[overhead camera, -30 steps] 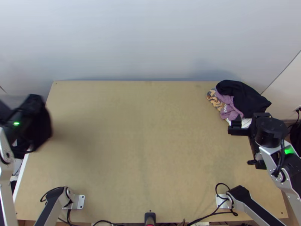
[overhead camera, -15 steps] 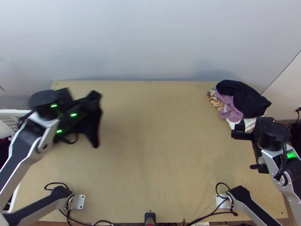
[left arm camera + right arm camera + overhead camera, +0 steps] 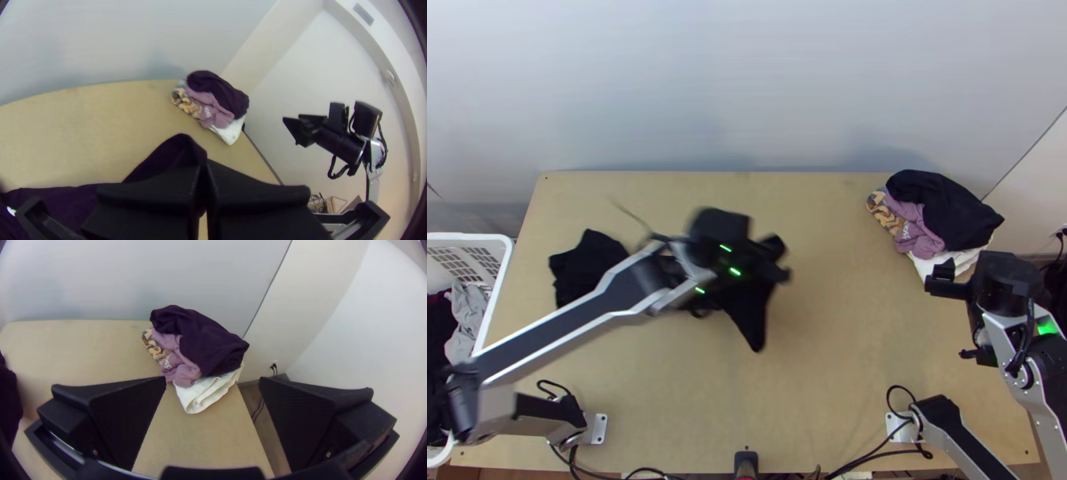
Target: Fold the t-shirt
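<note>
T-shirt (image 3: pixel 745 316), black and bunched, hangs from the left gripper (image 3: pixel 777 260) near the middle of the table (image 3: pixel 843 360); twelve o'clock is the wall side. The left jaws are pressed together on a bunch of the cloth, though which part of the garment cannot be told. More of its dark fabric lies crumpled toward ten o'clock, partly behind the arm. A small white mark (image 3: pixel 11 211) on it is too small to read.

Pale lettering (image 3: pixel 167 361) marks the mauve cloth (image 3: pixel 917 232) at two o'clock, heaped with a black cloth (image 3: pixel 943 208) over it, a patterned cloth (image 3: pixel 881 210) beside it and a white cloth (image 3: pixel 202 395) beneath.

At nine o'clock, just off the table's side, a white basket (image 3: pixel 475 238) holds grey cloth (image 3: pixel 465 316) and dark red and black laundry (image 3: pixel 437 328).

Near three o'clock, close to the heap, the right gripper (image 3: pixel 955 284) has its jaws spread wide, with nothing between them.
</note>
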Action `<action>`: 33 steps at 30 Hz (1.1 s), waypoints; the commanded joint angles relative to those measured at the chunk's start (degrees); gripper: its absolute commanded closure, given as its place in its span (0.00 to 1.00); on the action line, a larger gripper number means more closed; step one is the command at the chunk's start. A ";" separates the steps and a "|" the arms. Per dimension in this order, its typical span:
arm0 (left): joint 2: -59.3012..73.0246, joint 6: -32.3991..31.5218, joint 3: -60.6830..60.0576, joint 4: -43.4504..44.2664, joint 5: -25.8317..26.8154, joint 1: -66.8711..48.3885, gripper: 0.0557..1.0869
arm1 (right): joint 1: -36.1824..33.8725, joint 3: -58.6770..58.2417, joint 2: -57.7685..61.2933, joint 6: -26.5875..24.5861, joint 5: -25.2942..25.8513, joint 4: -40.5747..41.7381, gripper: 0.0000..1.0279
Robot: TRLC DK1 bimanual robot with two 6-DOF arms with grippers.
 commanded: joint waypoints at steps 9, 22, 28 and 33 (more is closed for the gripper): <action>12.57 -2.67 12.48 -9.41 -0.27 -10.60 0.06 | -2.87 -3.32 -1.67 4.01 -0.04 1.73 0.07; 4.13 -2.58 11.34 -15.48 -0.36 -0.85 0.05 | -0.06 -1.74 2.99 6.29 -0.31 6.38 0.06; 1.67 -1.09 9.50 -19.17 0.70 -3.04 0.05 | 1.43 -1.04 4.13 6.29 -0.22 5.15 0.06; 0.18 -0.04 9.67 -21.10 0.17 -2.08 0.05 | 4.33 -0.69 3.60 6.12 -1.10 4.98 0.06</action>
